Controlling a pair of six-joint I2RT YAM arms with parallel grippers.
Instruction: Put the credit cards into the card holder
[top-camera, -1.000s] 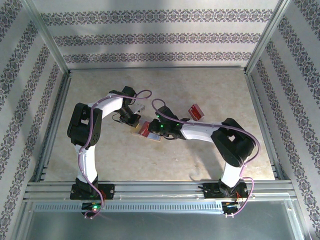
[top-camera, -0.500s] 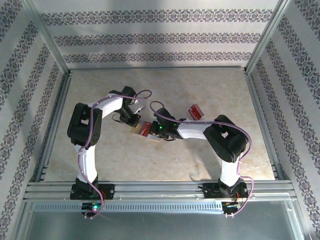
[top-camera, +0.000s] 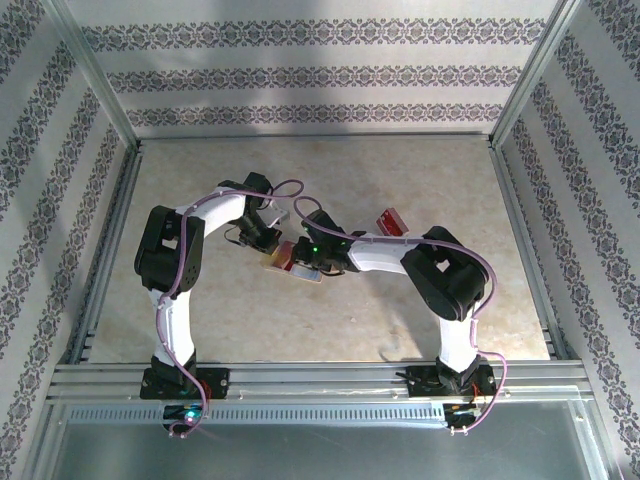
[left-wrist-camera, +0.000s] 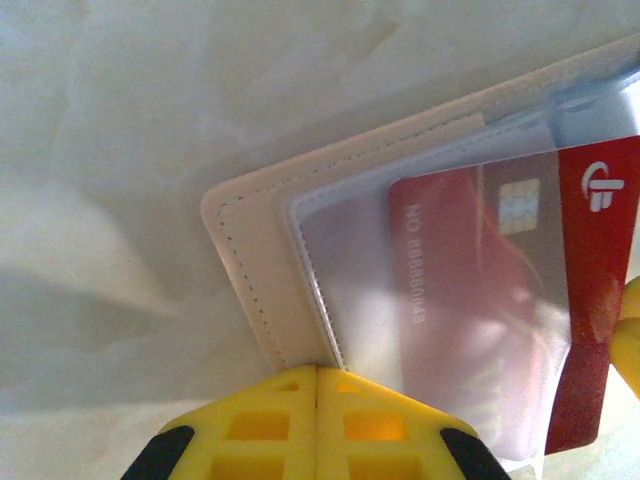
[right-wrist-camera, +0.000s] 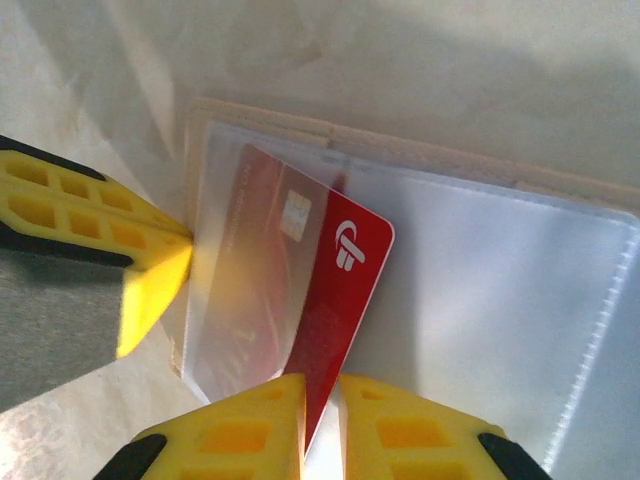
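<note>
Enclosure: walls (top-camera: 320, 75) papered in pale stripes with dark floral bands on three sides; bare metal frame (top-camera: 95, 85) at the corners.

Counter (top-camera: 420, 310): beige, marbled, matte, lit evenly. Slotted metal rail (top-camera: 320, 380) along the 6 o'clock edge.

Card holder (top-camera: 274, 263): tan, lying open just short of counter centre toward 9 o'clock, clear sleeves up.

Left pincer (left-wrist-camera: 317, 385): fingers together, pinched on the holder's stitched edge.

Right pincer (right-wrist-camera: 322, 395): fingers slightly apart at the edge of a red credit card (right-wrist-camera: 345, 290), tilted, chip end under a clear sleeve, logo end outside it.

Second credit card (top-camera: 392, 222): loose on the counter, at 2 o'clock of the holder, apart from it.
</note>
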